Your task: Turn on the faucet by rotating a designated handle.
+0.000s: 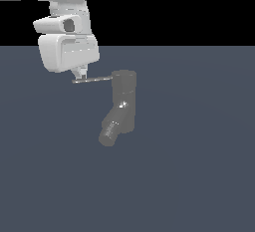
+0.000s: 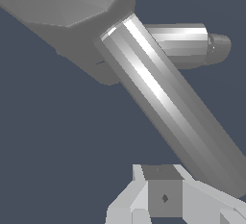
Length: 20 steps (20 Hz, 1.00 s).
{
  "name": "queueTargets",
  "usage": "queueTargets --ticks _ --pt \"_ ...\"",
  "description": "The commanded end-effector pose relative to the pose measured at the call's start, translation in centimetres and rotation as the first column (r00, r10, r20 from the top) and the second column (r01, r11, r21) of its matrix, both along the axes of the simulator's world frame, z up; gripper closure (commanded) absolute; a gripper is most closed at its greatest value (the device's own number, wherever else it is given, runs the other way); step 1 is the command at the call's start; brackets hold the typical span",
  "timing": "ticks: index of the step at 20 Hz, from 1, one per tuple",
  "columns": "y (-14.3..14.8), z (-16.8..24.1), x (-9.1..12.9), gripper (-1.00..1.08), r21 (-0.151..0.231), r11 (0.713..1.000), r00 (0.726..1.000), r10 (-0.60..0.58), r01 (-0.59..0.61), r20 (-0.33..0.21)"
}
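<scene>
Above the grey surface, white arm comes down from top at the exterior view's left, wrist pointing down. Gripper sits at outer tip of the handle, seemingly touching it; whether its jaws are spread or closed can't be told. Handle sticks sideways from cap of the faucet, mid-scene, spout angled down

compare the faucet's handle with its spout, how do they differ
The handle is a thin straight rod; the spout is short and thick. The handle juts sideways from the cap toward the exterior view's left, level; the spout slants downward from the body's lower part. The claw sits at the handle's tip, far from the spout. Both are dark grey metal.
</scene>
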<state>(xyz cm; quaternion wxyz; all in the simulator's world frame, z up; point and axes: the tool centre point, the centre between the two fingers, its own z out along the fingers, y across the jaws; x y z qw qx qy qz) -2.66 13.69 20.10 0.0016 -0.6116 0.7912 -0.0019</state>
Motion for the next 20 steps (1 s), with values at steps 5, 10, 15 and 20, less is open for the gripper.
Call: queueTargets --ticks 5,10,15,20 --pt "-1.0 0.0 -1.8 1.08 -0.001 1.0 1.0 0.0 0.0 -0.002" --pt "-1.7 0.0 -3.1 1.08 0.0 1.0 1.0 0.001 -0.001 -0.003" --pt "-2.4 0.0 -4.5 1.08 0.0 1.0 1.0 0.002 -0.002 -0.003" --pt "-3.1 0.0 -5.8 1.08 0.0 1.0 1.0 0.003 -0.003 -0.004"
